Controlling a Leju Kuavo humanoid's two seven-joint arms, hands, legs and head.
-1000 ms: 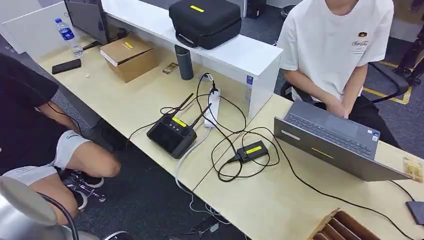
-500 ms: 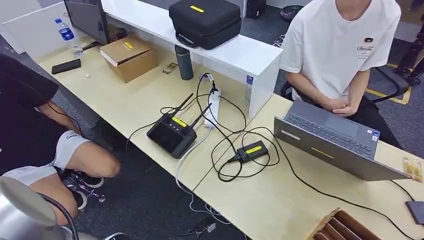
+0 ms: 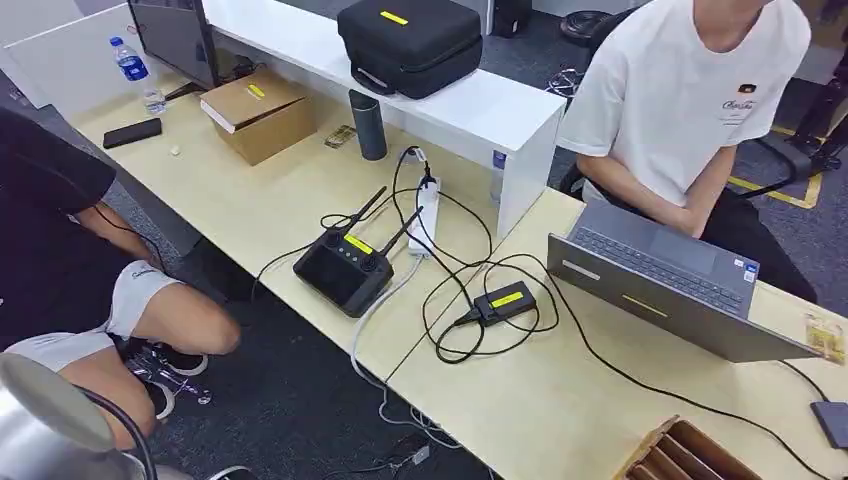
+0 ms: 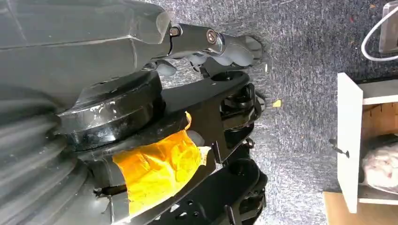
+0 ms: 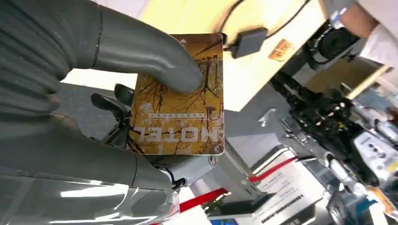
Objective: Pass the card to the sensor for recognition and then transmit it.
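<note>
In the right wrist view my right hand (image 5: 117,89) pinches a yellow-brown hotel card (image 5: 180,103) between the thumb and the fingers behind it, above the floor off the table's edge. A small dark sensor box (image 5: 248,41) on a cable lies on the pale table beyond the card; in the head view the sensor (image 3: 832,422) sits at the table's right edge. A second yellowish card (image 3: 825,337) lies near it. My left hand (image 4: 220,47) hangs over the grey carpet with nothing in it, its fingers loosely bent.
A grey laptop (image 3: 660,275) stands open before a seated person in a white shirt (image 3: 690,90). A black controller (image 3: 345,268), a power strip (image 3: 428,215), looping cables and a small black box (image 3: 505,302) lie mid-table. A wooden rack (image 3: 690,455) is at the near edge. Another person (image 3: 60,250) sits left.
The person in the white shirt has leaned and shifted to the right, drawing their hands aside from the laptop. The things on the table have not moved.
</note>
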